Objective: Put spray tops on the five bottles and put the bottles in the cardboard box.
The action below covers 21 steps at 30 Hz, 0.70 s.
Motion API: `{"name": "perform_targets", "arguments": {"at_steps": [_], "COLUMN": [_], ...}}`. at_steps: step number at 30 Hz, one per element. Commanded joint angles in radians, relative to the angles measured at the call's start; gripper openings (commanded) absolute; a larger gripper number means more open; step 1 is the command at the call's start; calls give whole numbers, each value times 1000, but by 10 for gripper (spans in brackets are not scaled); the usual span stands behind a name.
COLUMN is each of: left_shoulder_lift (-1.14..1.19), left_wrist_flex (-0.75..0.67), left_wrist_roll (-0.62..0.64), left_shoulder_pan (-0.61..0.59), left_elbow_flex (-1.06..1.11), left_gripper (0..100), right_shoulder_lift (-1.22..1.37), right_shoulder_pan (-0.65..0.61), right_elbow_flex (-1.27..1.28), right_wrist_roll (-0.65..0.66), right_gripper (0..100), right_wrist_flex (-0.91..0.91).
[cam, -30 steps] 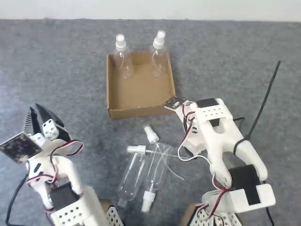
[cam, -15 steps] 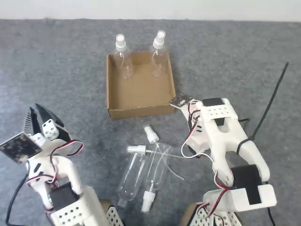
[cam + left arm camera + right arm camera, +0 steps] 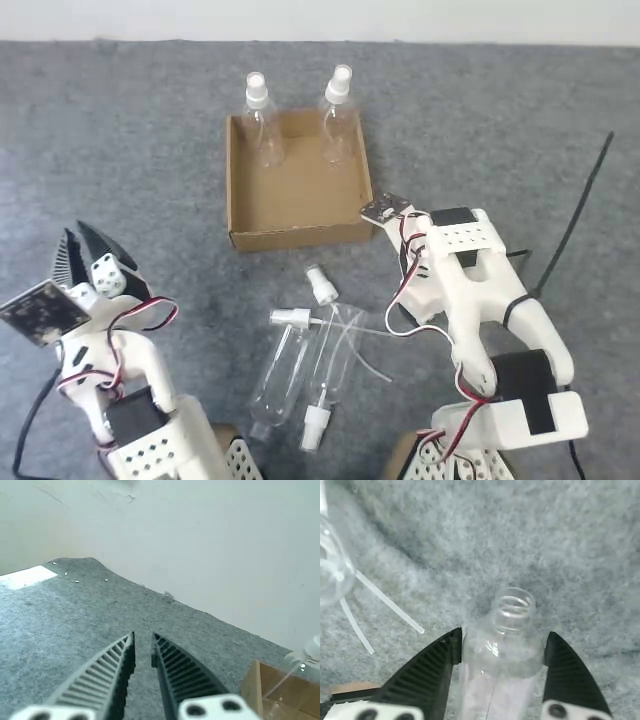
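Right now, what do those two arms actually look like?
The left arm and right arm are blocky white plastic with black motors at the joints. Thin red, black and white wires loop along them. The left gripper and right gripper have black ribbed fingers tapering to points.

Soft, even light covers the grey tabletop (image 3: 120, 130), bright and without harsh glare. The cardboard box (image 3: 290, 238) casts only a faint shadow along its near wall, and the arms leave weak, diffuse shadows beneath them. Small highlights glint on the clear bottles (image 3: 280, 375) lying toward the tabletop's near edge. In the left wrist view the wall (image 3: 225, 540) is evenly lit.
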Motion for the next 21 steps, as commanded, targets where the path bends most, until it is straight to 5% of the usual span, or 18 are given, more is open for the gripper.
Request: {"name": "perform_targets", "arguments": {"at_steps": [1,12,21], "left_shoulder_lift": [-20,-20,-20], "left_wrist_flex": [-34,-34,-34], "left_wrist_roll": [-6,-6,-6], "left_shoulder_pan": [3,3,3], "left_elbow_flex": [-13,-12,-12], "left_gripper": [55,55,55], "right_shoulder_lift": [-10,-111,-346], "right_shoulder_pan": [5,4,1], "right_elbow_flex": [-48,-49,-49], "right_wrist_roll": [-3,-14,-195], "right_gripper": [108,80,81], "right_wrist_flex": [-15,51,140]}}
